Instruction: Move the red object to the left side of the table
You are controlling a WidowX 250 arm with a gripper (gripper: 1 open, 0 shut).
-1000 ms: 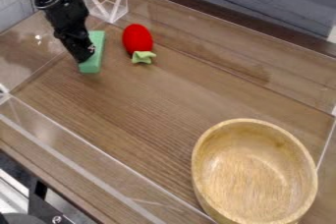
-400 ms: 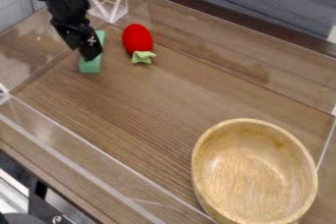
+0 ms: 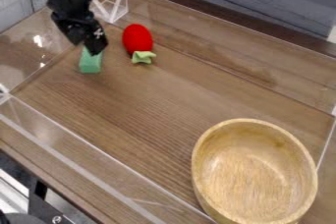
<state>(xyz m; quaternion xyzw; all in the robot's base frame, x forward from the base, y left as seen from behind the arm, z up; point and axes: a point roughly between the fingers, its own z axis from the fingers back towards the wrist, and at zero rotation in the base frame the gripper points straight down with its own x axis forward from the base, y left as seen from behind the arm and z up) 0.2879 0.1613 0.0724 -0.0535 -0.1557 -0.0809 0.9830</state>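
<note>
The red object [image 3: 137, 38], a small rounded toy fruit with a light-green leafy stem at its near end, lies on the table [image 3: 171, 100] at the far left. Just left of it, a green block [image 3: 89, 62] rests on the wood. My black gripper [image 3: 83, 40] hangs open right above the green block, with its fingers apart and nothing between them. It is a short way left of the red object and does not touch it.
A large wooden bowl [image 3: 256, 175] sits at the near right corner. Low clear acrylic walls [image 3: 53, 130] edge the table. A white triangular bracket [image 3: 116, 4] stands behind the red object.
The gripper was shut on the green block; it has opened, let the block go, and risen a little above it. The red object has not moved.
</note>
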